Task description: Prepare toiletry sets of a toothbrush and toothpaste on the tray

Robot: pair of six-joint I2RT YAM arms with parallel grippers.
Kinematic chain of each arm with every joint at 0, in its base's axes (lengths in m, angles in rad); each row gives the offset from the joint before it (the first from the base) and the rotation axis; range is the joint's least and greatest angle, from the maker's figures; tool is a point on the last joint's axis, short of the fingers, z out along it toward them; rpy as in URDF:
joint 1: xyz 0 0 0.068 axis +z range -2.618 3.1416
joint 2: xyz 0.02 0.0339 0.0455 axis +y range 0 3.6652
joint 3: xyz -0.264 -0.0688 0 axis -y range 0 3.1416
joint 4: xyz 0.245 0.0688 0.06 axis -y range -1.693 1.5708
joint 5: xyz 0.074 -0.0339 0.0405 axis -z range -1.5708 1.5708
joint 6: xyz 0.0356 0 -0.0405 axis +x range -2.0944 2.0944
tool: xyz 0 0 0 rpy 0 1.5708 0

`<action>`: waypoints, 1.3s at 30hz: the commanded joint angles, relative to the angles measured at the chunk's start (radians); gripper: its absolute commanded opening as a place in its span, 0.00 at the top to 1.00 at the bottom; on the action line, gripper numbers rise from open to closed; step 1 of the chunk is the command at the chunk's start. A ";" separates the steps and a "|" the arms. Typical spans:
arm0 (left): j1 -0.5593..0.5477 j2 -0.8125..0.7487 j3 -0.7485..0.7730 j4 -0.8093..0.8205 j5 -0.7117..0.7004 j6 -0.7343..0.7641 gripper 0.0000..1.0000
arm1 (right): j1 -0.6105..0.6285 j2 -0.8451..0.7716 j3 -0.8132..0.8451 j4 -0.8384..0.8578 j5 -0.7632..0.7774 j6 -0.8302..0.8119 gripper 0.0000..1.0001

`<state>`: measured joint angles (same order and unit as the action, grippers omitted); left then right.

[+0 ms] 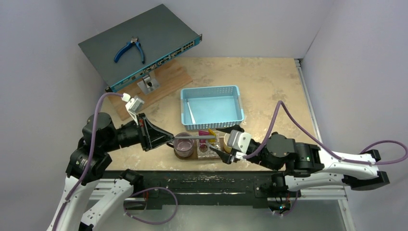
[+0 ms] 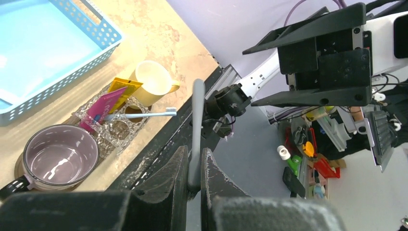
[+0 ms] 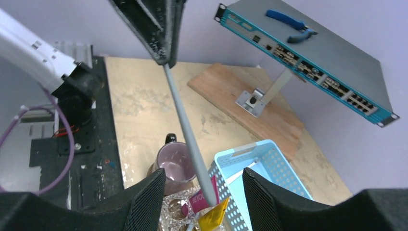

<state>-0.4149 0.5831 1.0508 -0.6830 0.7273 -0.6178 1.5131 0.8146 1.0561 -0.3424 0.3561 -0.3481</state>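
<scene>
My left gripper (image 1: 168,140) is shut on the head end of a grey toothbrush (image 2: 197,120), held level above the purple mug (image 1: 184,145); its far end reaches between my right gripper's fingers in the right wrist view (image 3: 187,134). My right gripper (image 1: 221,155) is open and empty beside a clear glass dish (image 1: 208,149). The magenta-pink toothpaste (image 2: 103,109), the yellow-orange toothpaste (image 2: 122,89) and a pale-blue toothbrush (image 2: 139,114) lie on that dish. The dark-brown tray (image 1: 195,155) lies under the mug and the dish and is mostly covered.
A blue mesh basket (image 1: 211,107) behind the dish holds a white toothbrush (image 1: 190,113). A cream cup (image 2: 151,82) stands by the tubes. At the back left a network switch (image 1: 139,45) with blue pliers (image 1: 130,49) rests on a metal stand above a wooden board (image 1: 166,82).
</scene>
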 commanded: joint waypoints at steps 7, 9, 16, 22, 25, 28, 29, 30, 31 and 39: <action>-0.008 0.035 0.107 -0.126 -0.111 0.099 1.00 | -0.011 0.067 0.073 0.045 0.404 0.204 0.32; -0.031 0.037 0.109 -0.137 -0.147 0.103 1.00 | -0.056 0.093 0.099 0.021 0.446 0.253 0.33; -0.283 0.081 0.138 -0.193 -0.442 0.112 1.00 | -0.334 0.207 0.218 -0.141 0.361 0.445 0.33; -0.545 0.158 0.195 -0.264 -0.757 0.115 1.00 | -0.492 0.238 0.206 -0.148 0.339 0.515 0.33; -0.667 0.218 0.222 -0.300 -0.903 0.109 1.00 | -0.567 0.226 0.181 -0.132 0.308 0.522 0.33; -0.755 0.279 0.244 -0.331 -1.007 0.102 1.00 | -0.613 0.222 0.159 -0.123 0.275 0.528 0.33; -0.771 0.299 0.248 -0.343 -1.030 0.100 1.00 | -0.625 0.222 0.155 -0.125 0.269 0.532 0.33; -0.783 0.316 0.250 -0.347 -1.041 0.098 1.00 | -0.635 0.224 0.151 -0.127 0.260 0.535 0.33; -0.790 0.329 0.251 -0.350 -1.047 0.097 1.00 | -0.645 0.224 0.146 -0.126 0.252 0.539 0.33; -0.803 0.404 0.250 -0.351 -1.069 0.097 1.00 | -0.685 0.206 0.098 -0.091 0.219 0.545 0.34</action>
<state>-1.2106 0.9737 1.2701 -1.0370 -0.2913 -0.5297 0.8421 1.0454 1.1625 -0.4782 0.6037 0.1745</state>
